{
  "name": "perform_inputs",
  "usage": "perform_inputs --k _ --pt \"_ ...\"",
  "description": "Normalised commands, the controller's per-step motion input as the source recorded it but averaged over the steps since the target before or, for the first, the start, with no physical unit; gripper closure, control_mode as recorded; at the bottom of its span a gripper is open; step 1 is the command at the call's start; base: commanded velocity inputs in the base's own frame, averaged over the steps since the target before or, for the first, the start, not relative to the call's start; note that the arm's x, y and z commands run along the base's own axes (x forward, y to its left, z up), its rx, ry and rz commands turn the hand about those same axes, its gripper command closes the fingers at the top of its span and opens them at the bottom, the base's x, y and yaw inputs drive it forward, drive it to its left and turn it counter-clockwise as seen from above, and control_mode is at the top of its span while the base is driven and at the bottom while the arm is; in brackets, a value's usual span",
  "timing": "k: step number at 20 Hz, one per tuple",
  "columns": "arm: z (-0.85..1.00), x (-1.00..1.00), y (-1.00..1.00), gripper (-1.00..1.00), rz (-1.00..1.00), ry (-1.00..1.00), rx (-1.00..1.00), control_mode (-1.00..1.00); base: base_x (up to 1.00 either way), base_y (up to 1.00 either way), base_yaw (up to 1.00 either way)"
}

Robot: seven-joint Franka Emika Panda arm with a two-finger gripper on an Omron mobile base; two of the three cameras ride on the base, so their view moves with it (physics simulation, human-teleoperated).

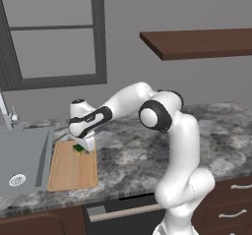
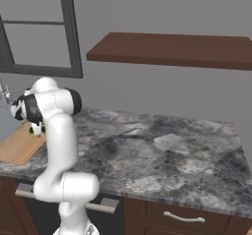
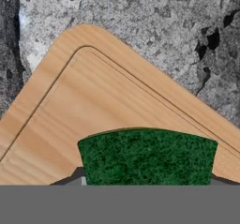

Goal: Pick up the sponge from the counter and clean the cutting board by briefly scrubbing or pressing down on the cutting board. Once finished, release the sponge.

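From the left base view, the small rectangular sponge [image 1: 78,149], dark green on top over a yellow layer, sits directly under the end effector [image 1: 82,147], at the far end of the flat light tan wooden cutting board [image 1: 73,169] with rounded corners; the board lies on the mottled grey and black granite-look tabletop [image 1: 138,150], just right of the grey metal sink [image 1: 22,160]; the white arm [image 1: 162,131] reaches left and down over the board; the fingers are hidden by the hand, so from here I cannot tell how far apart they stand; a dark brown wall shelf [image 1: 197,42] hangs at the upper right, and a dark-framed window [image 1: 54,37] is set in the wall behind the sink.

From the right base view, the sponge [image 2: 37,130] peeks out as a spot of green low beside the arm's dark joint, at the far edge of the board [image 2: 19,145] on the left of the tabletop [image 2: 157,150]; the end effector itself is partly in view at the sponge.

In the hand view, the sponge [image 3: 147,156] shows its rough green face at the bottom centre, right at the end effector, with the board [image 3: 93,96] and its grooved border behind it and the granite tabletop [image 3: 154,26] beyond the rounded corner; a little of the dark finger tips shows at either side of the sponge, which seems clamped between them.
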Motion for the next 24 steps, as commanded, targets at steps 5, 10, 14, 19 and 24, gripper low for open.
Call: perform_inputs --k 5,10,14,19,24 --pt "-0.32 0.89 -0.02 1.00 -0.09 0.00 -0.05 -1.00 0.00 0.00 0.00" --pt "-0.34 0.31 -0.26 1.00 -0.11 0.00 -0.07 -1.00 0.00 0.00 0.00" --pt "-0.10 0.16 -0.50 1.00 -0.09 0.00 -0.07 -1.00 0.00 0.00 0.00" --pt "-0.08 0.07 -0.58 1.00 -0.10 0.00 -0.07 -1.00 0.00 0.00 0.00" --pt "-0.07 -0.27 -0.55 1.00 -0.08 -0.03 -0.04 -1.00 0.00 0.00 0.00"
